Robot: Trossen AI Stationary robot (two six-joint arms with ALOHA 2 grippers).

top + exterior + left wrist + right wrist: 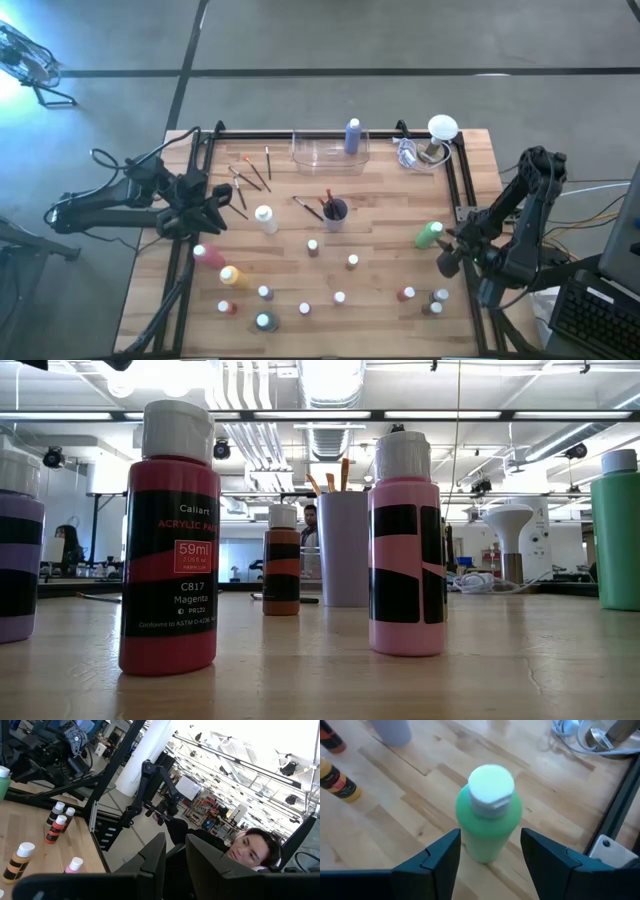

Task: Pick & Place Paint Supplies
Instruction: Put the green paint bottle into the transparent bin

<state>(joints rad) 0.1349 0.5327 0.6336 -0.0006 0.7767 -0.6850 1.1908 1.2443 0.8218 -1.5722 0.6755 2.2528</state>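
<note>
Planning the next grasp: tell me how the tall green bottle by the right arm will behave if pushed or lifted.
The green bottle stands upright, tall and narrow, so a high push would probably tip it. Its round body would likely roll once down. The smooth plastic sides may slip in the right gripper, whose jaws stand open on either side.

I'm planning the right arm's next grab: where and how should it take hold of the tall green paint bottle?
Grip the green paint bottle on its round body just below the white cap, coming level from the table's right edge, where the right gripper already sits with open jaws either side of it. It stands upright with clear wood around it.
</note>
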